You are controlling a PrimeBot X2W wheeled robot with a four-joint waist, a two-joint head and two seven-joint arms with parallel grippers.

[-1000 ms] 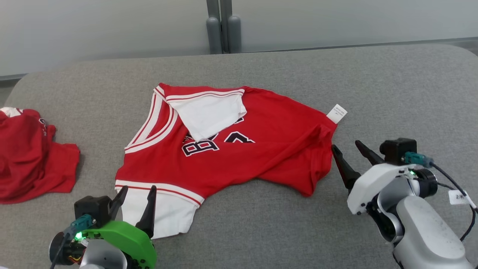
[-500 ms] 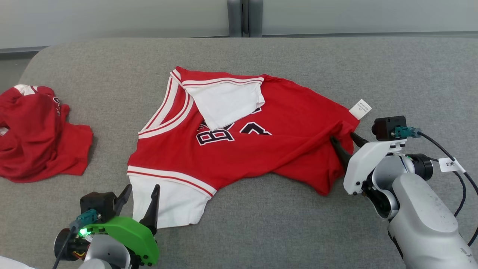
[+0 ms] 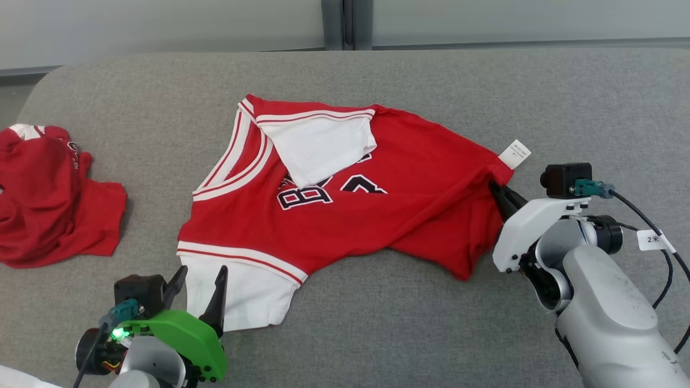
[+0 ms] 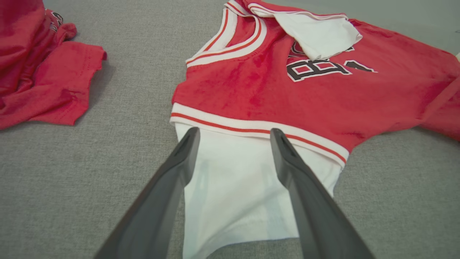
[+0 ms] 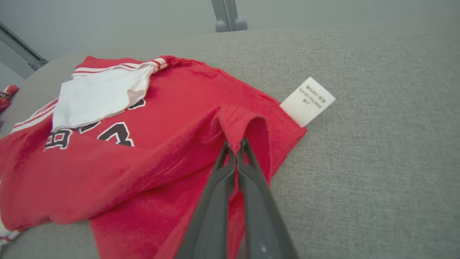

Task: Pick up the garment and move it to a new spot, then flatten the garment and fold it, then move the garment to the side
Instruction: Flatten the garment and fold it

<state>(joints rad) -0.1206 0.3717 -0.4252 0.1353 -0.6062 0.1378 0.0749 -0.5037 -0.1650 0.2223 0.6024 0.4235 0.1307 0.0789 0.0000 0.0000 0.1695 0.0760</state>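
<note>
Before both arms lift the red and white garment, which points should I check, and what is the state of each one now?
1. Right gripper shut on the garment: ok, it pinches a raised fold of the red hem beside the white label.
2. Left gripper holding the near white sleeve: not ok, its fingers are open, one over each side of the sleeve.
3. Number of cloth layers in the right pinch: cannot tell.
4. Other red garment apart from this one: ok, bare grey surface lies between them.
5. Far white sleeve spread flat: not ok, it is folded over the chest lettering.
</note>
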